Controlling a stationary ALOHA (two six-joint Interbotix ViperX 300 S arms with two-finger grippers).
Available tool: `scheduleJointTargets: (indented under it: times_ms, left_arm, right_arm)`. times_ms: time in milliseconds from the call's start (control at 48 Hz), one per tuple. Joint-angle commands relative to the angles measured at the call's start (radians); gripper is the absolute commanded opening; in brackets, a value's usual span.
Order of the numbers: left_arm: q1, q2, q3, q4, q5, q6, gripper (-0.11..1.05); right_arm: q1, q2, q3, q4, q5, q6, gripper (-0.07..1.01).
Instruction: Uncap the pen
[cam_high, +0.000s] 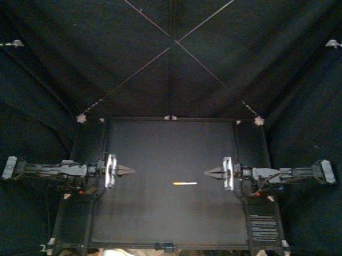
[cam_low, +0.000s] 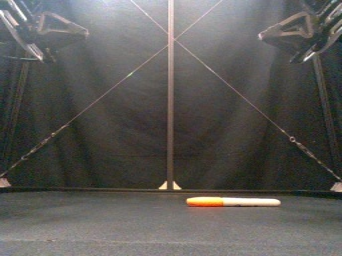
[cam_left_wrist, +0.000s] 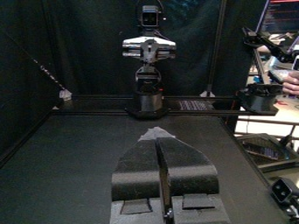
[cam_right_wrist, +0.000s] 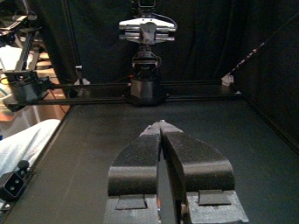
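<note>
One marker pen (cam_low: 234, 201) lies flat on the bench (cam_high: 147, 215), and it is the only loose thing there. It lies in one piece: a shorter orange part (cam_low: 206, 201) joined to a longer white part (cam_low: 254, 201), with the orange end toward the left arm's side. From above, the pen (cam_high: 186, 184) lies crosswise, a little right of the bench's middle. It is nearer the front than the line between the two arms and closer to the right one.

There are two grippers, one on each arm, and neither touches the pen. The left gripper (cam_high: 130, 172) reaches in level from the left edge of the bench, and the right gripper (cam_high: 210, 173) faces it from the right edge. Both are held well above the bench surface.

In its wrist view, the left gripper (cam_left_wrist: 160, 133) has its two jaws pressed together to a point, with nothing between them. The right gripper (cam_right_wrist: 159, 127) looks the same, its jaws closed and empty.
</note>
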Motion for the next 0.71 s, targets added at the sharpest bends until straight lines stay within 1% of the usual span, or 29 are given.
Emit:
scheduleJointTargets:
  times_ms: [21,62,83,146,229,312,417,500,542,562,583,708]
  left_arm:
    - [-0.008,0.011,-0.012,0.002,-0.011,0.0015,-0.07]
    - [-0.006,0.02,-0.011,0.003,-0.014,0.0031,-0.05]
    - [-0.008,0.026,-0.011,0.003,-0.015,0.0031,-0.04]
    - [-0.003,0.052,-0.011,0.006,-0.023,0.0061,-0.02]
    - [-0.003,0.107,-0.012,0.012,-0.04,0.0061,0.0]
    - [-0.003,0.179,-0.018,0.018,-0.058,0.0061,0.0]
    - [-0.003,0.259,-0.028,0.018,-0.075,0.0061,0.0]
    - [-0.006,0.322,-0.04,0.023,-0.087,0.0061,0.0]
    - [-0.005,0.35,-0.044,0.028,-0.094,0.0077,0.01]
    - [-0.006,0.364,-0.049,0.031,-0.097,0.0061,0.01]
    - [-0.006,0.377,-0.052,0.035,-0.098,0.0077,0.01]
    - [-0.002,0.446,-0.074,0.06,-0.1,0.0077,0.07]
  right_arm:
    - [-0.008,0.032,-0.003,-0.002,-0.005,0.006,-0.03]
    - [-0.011,0.052,-0.003,0.003,-0.002,0.012,-0.04]
    - [-0.012,0.063,-0.002,0.003,0.0,0.012,-0.03]
    - [-0.012,0.11,-0.002,0.006,0.009,0.012,-0.02]
    - [-0.011,0.199,-0.005,0.017,0.026,0.014,-0.01]
    - [-0.014,0.288,-0.011,0.041,0.038,0.012,0.0]
    - [-0.011,0.399,-0.021,0.074,0.043,0.011,0.03]
    - [-0.011,0.489,-0.038,0.081,0.043,0.011,0.11]
    - [-0.009,0.526,-0.046,0.084,0.043,0.011,0.16]
    - [-0.009,0.546,-0.051,0.086,0.043,0.011,0.19]
    - [-0.009,0.563,-0.055,0.086,0.043,0.011,0.22]
    - [-0.006,0.653,-0.08,0.084,0.043,0.011,0.43]
